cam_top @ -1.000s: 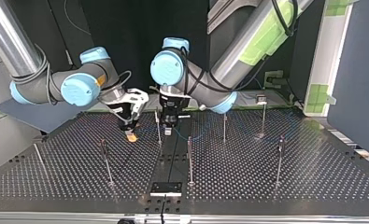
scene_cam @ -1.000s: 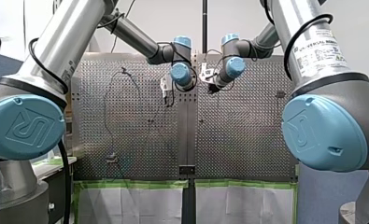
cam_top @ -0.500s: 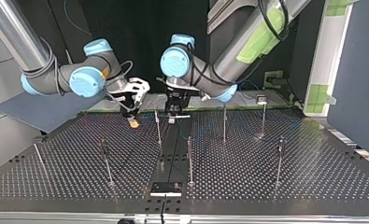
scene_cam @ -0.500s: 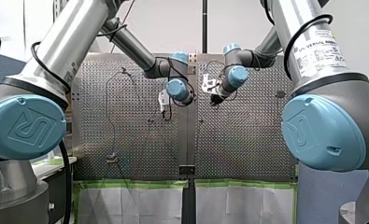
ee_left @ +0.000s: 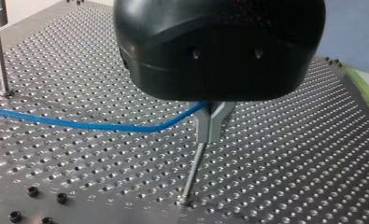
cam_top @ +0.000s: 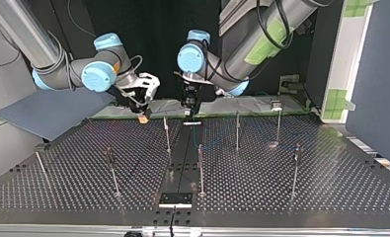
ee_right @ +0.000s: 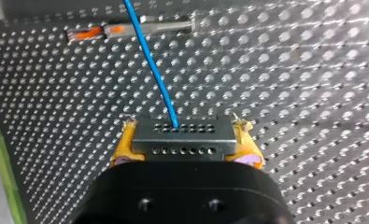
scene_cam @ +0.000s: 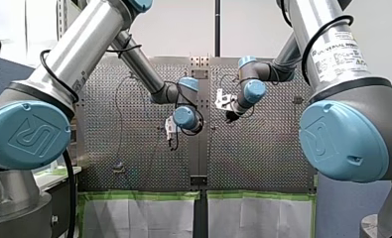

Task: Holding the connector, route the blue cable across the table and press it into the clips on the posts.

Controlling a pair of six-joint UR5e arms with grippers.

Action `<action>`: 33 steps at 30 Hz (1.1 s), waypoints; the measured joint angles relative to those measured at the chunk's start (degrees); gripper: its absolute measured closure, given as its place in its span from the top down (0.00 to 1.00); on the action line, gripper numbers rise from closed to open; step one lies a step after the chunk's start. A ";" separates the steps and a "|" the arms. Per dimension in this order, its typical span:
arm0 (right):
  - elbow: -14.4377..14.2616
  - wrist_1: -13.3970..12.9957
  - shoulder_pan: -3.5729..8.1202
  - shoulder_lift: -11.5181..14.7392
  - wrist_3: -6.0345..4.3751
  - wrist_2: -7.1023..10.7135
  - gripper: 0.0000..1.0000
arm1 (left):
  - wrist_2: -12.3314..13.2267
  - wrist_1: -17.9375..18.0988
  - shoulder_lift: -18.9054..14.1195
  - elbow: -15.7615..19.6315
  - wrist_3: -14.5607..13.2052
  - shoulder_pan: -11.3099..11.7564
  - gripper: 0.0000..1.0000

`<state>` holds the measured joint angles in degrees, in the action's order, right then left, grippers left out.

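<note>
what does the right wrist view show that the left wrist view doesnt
Only the right wrist view: the connector, a grey block with rows of holes, clamped by my right gripper between its yellow pads, and a clip with orange marks on a post standing on the table ahead of it.
Only the left wrist view: my left gripper pinching the blue cable right at the top of a thin post, with another post farther off.
Both: the blue cable and the perforated table.

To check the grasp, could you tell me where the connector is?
In the right wrist view, the connector sits between my right gripper's yellow pads, blue cable leading ahead.
</note>
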<state>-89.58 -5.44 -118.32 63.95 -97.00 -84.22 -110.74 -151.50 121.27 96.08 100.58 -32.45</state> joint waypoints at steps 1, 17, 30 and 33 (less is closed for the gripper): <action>-0.34 -0.01 0.01 0.01 0.42 -0.18 0.00 | 0.06 0.50 0.00 0.62 0.07 0.03 0.00; -1.52 -0.66 0.78 -2.41 2.37 -0.84 0.00 | 5.22 5.12 1.25 7.51 2.62 1.06 0.00; -1.53 -3.60 1.97 -3.53 1.15 1.05 0.00 | 8.77 2.27 2.61 1.72 5.21 1.52 0.00; -1.53 -3.72 2.13 -4.18 1.11 1.38 0.00 | 8.86 1.94 2.66 0.12 5.55 1.71 0.00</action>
<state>-91.11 -9.15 -116.20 59.77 -95.89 -82.84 -101.88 -149.56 123.92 96.20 106.13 -30.74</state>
